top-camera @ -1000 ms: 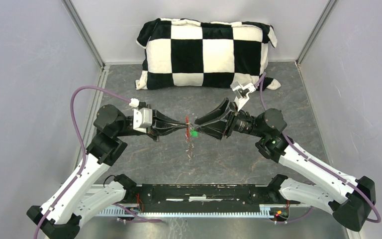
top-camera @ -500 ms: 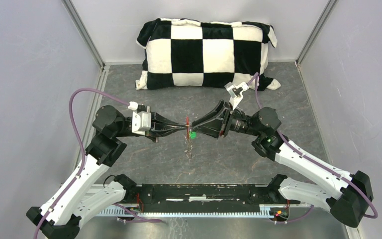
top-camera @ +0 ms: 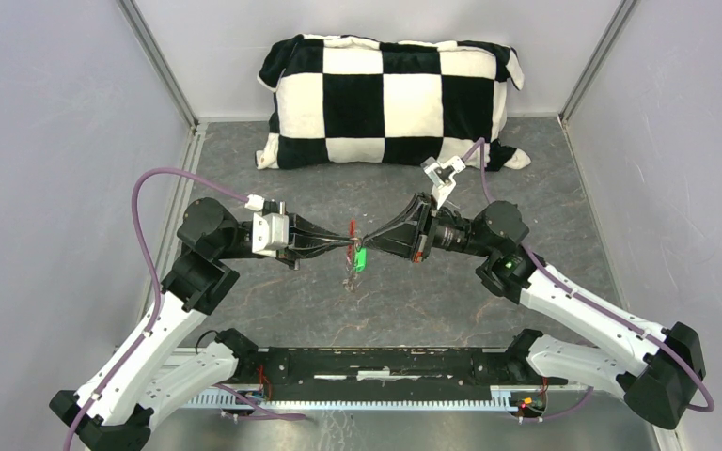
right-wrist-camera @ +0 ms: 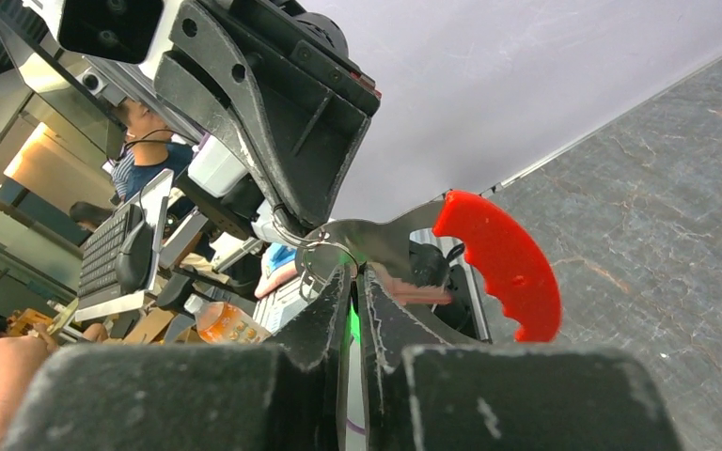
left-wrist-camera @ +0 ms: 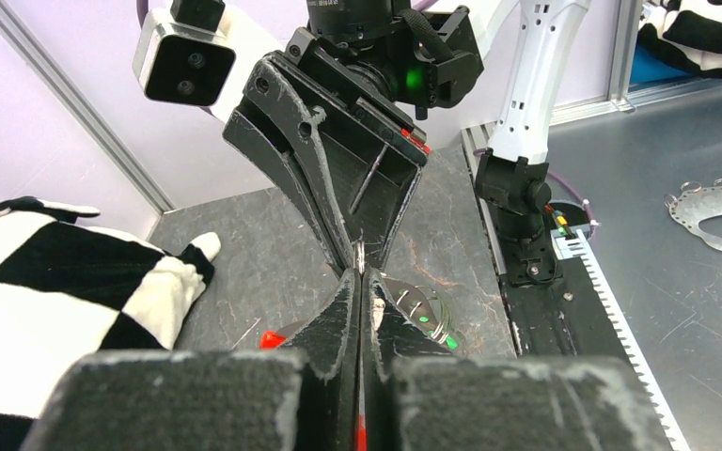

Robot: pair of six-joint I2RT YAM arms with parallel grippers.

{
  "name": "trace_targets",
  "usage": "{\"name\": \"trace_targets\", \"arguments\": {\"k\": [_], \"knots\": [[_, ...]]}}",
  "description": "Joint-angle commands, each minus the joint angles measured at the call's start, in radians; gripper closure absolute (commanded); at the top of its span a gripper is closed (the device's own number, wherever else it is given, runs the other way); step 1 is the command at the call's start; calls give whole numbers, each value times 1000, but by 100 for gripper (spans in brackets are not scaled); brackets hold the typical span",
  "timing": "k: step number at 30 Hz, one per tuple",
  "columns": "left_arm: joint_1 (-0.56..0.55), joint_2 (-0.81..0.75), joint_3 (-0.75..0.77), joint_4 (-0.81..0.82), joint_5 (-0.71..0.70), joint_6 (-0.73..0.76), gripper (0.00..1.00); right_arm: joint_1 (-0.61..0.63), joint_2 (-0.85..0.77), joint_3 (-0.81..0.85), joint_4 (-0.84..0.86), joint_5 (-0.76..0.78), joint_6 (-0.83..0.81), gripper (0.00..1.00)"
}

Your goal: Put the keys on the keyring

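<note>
Above the middle of the table my two grippers meet tip to tip. My left gripper (top-camera: 349, 238) (left-wrist-camera: 361, 274) is shut on the keyring, red showing between its fingers. The keyring's thin silver ring (right-wrist-camera: 324, 246) and its red-headed key (right-wrist-camera: 503, 263) stick out just past my right fingertips. A short piece hangs below the tips (top-camera: 350, 279). My right gripper (top-camera: 367, 239) (right-wrist-camera: 355, 272) is shut on the green-headed key (top-camera: 361, 258), and green shows in the narrow slit between its fingers (right-wrist-camera: 351, 324). Two keys show.
A black-and-white checkered pillow (top-camera: 390, 99) lies against the back wall. Grey walls close in both sides. A black rail (top-camera: 385, 362) with the arm bases runs along the near edge. A flat metal plate (left-wrist-camera: 719, 202) lies beyond that rail.
My right gripper's jaws have come together from half open to shut on the green key, and the arm has edged slightly left. The left gripper has stayed shut and still.
</note>
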Motion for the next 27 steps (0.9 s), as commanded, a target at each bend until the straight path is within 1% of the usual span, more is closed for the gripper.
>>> {"name": "trace_targets", "arguments": {"k": [1, 8, 15, 22, 24, 26, 27], "knots": [[-2, -10, 30, 43, 15, 28, 98, -3, 4, 50, -72, -9, -58, 91], [0, -9, 35, 43, 19, 29, 98, -1, 23, 90, -88, -23, -74, 92], [0, -9, 39, 40, 34, 23, 98, 17, 78, 140, -82, -38, -86, 92], [0, -12, 39, 36, 38, 25, 98, 28, 91, 183, -172, -31, -153, 91], [-2, -14, 39, 34, 38, 26, 98, 28, 79, 210, -261, -7, -215, 88], [0, -16, 39, 30, 36, 30, 98, 27, 63, 254, -380, 25, -299, 79], [0, -18, 40, 28, 36, 31, 98, 26, 52, 273, -429, 48, -340, 72]]}}
